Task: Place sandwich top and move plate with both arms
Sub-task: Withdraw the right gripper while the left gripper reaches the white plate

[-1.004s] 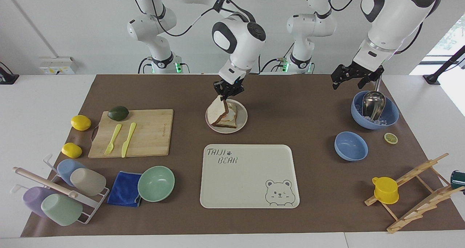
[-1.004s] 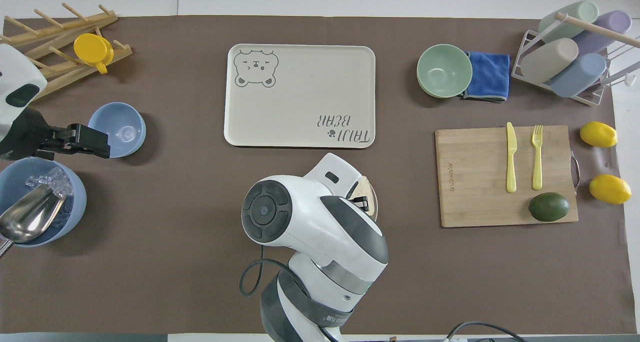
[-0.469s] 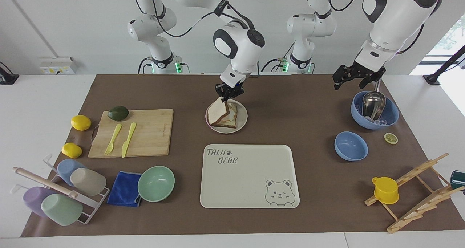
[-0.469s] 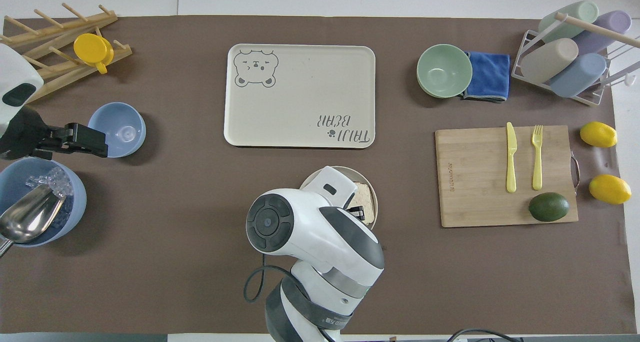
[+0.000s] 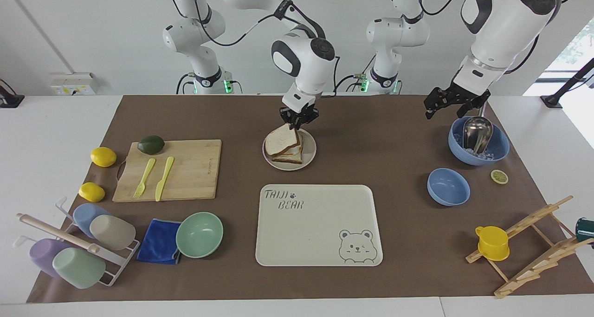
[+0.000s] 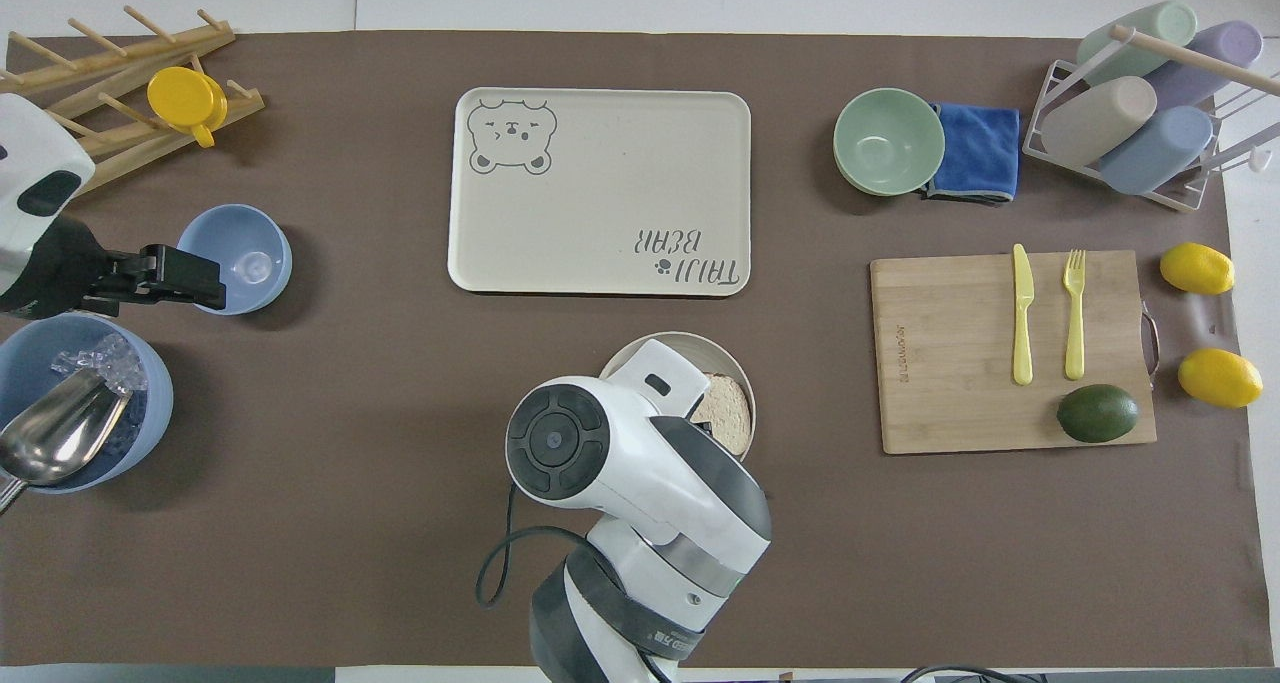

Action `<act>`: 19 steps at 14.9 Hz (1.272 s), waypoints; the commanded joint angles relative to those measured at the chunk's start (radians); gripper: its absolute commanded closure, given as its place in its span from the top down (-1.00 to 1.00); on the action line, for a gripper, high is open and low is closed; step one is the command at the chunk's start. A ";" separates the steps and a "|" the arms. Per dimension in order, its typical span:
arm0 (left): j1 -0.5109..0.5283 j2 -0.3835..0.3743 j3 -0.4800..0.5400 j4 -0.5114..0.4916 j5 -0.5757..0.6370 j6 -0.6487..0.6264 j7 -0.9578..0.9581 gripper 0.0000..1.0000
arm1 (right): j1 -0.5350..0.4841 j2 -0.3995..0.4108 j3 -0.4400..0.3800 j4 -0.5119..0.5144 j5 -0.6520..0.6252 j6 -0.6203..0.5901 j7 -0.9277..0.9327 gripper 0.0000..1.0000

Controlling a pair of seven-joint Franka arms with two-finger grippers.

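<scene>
Brown matting (image 5: pixel 394 242) is covering the white table from end to end, and two white arms are reaching out over it. Largest of the loose things, the cream tray (image 5: pixel 315 233) with the bear drawing is lying in the middle, farther from the robots than the plate (image 5: pixel 310 157). Toward the right arm's end, the wooden cutting board (image 5: pixel 195 177) is carrying a yellow knife, a fork and an avocado. Toward the left arm's end, the big blue bowl (image 5: pixel 499 151) with ice and a metal scoop is sitting near the left gripper (image 5: pixel 452 104), which is hanging above the small blue bowl's rim with its fingers spread wide and nothing between them; that arm is waiting. The small round plate is sitting near the middle of the mat, and the sandwich top (image 5: pixel 282 144) is lying on it, resting slightly tilted over the lower slice, its raised edge turned toward the robots. The right gripper (image 5: pixel 298 123) is pointing down right at that raised edge, its fingertips at the crust nearest the robots; whether they are pinching the bread or parting from it I cannot tell. In the overhead view the right arm's wrist is covering most of the plate (image 6: pixel 742 375), leaving only a part of the bread (image 6: pixel 728 418) showing beside it.
</scene>
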 commanded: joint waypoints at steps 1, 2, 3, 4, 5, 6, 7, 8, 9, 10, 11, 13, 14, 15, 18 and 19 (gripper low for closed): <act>0.016 -0.045 -0.006 -0.063 -0.022 0.048 -0.007 1.00 | -0.006 -0.021 0.002 -0.003 0.063 0.024 0.011 1.00; 0.016 -0.045 -0.006 -0.064 -0.024 0.053 -0.011 1.00 | -0.010 -0.020 0.002 0.020 0.067 0.018 0.011 1.00; 0.013 -0.044 -0.006 -0.067 -0.024 0.054 -0.011 1.00 | -0.016 -0.024 0.002 0.047 0.067 0.002 0.009 1.00; 0.007 -0.041 -0.006 -0.069 -0.024 0.059 -0.011 1.00 | -0.029 -0.032 -0.001 0.081 0.067 -0.023 0.003 1.00; 0.004 -0.039 -0.006 -0.075 -0.027 0.066 -0.012 1.00 | -0.066 -0.043 -0.003 0.124 0.067 -0.062 0.000 1.00; 0.003 -0.039 -0.006 -0.081 -0.039 0.076 -0.014 1.00 | -0.119 -0.056 -0.001 0.171 0.067 -0.100 -0.001 1.00; 0.003 -0.038 -0.006 -0.092 -0.056 0.089 -0.015 1.00 | -0.167 -0.064 -0.001 0.205 0.069 -0.137 -0.015 1.00; 0.001 -0.039 -0.012 -0.109 -0.067 0.112 -0.026 1.00 | -0.207 -0.075 -0.001 0.228 0.070 -0.162 -0.050 1.00; -0.014 -0.039 -0.015 -0.133 -0.076 0.144 -0.044 1.00 | -0.256 -0.098 -0.003 0.236 0.075 -0.183 -0.091 1.00; -0.042 -0.039 -0.018 -0.156 -0.084 0.174 -0.069 1.00 | -0.305 -0.115 -0.003 0.236 0.086 -0.192 -0.130 1.00; -0.069 -0.039 -0.015 -0.184 -0.097 0.212 -0.098 1.00 | -0.365 -0.138 -0.003 0.238 0.109 -0.206 -0.177 1.00; -0.153 -0.030 -0.015 -0.245 -0.111 0.296 -0.171 1.00 | -0.489 -0.165 -0.007 0.274 0.147 -0.278 -0.292 1.00; -0.189 -0.025 -0.015 -0.285 -0.114 0.351 -0.199 1.00 | -0.544 -0.166 -0.006 0.308 0.149 -0.333 -0.349 1.00; -0.235 -0.016 -0.015 -0.329 -0.124 0.407 -0.219 1.00 | -0.581 -0.166 -0.007 0.326 0.147 -0.367 -0.398 1.00; -0.351 0.036 -0.015 -0.396 -0.144 0.528 -0.305 1.00 | -0.647 -0.172 -0.012 0.331 0.127 -0.436 -0.458 1.00; -0.385 0.060 -0.015 -0.409 -0.145 0.568 -0.319 1.00 | -0.678 -0.173 -0.012 0.339 0.118 -0.456 -0.478 1.00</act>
